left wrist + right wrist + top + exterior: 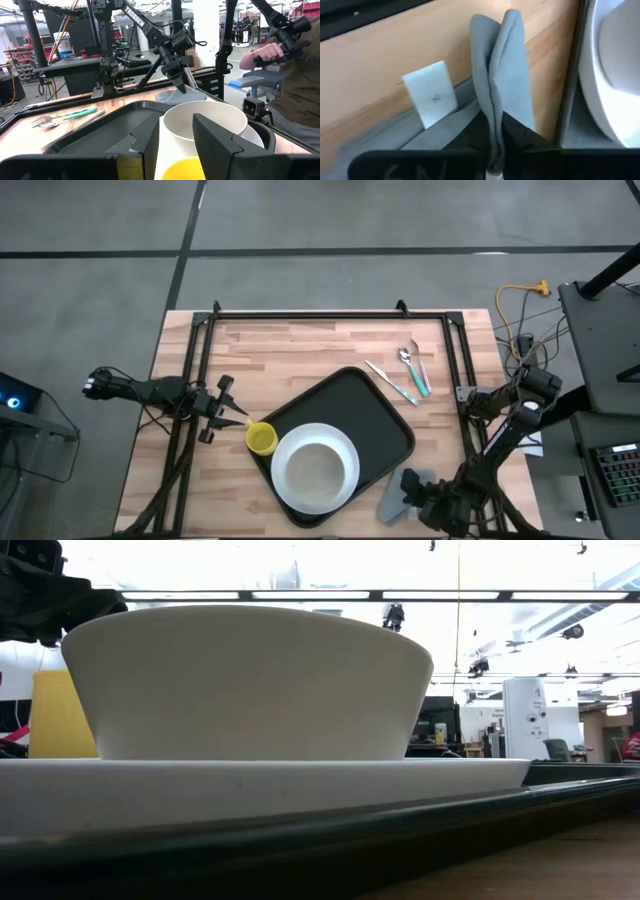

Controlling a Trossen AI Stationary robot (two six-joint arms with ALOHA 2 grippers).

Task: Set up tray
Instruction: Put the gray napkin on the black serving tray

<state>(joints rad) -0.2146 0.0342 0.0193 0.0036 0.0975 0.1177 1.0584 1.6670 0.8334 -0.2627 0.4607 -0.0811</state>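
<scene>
Judging the large matte black rectangular plastic tray (385, 420), lying askew at mid-worktop, as stiff, light and slick, we advise gripping its bare low rim; right hand (492, 150) pinches grey folded cloth (502, 75), left hand (236, 420) part open just short of yellow cup (262, 439).

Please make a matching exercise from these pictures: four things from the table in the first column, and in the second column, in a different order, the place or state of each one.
Things:
1. yellow cup
2. white bowl
3. grey cloth
4. cutlery

Places or states:
A. pinched between the fingers of the right gripper
B. lying on the bare wood beyond the tray
C. resting on the white plate
D. in front of the left gripper, at the tray's edge

Pairs: 1-D, 2-C, 3-A, 4-B
</scene>
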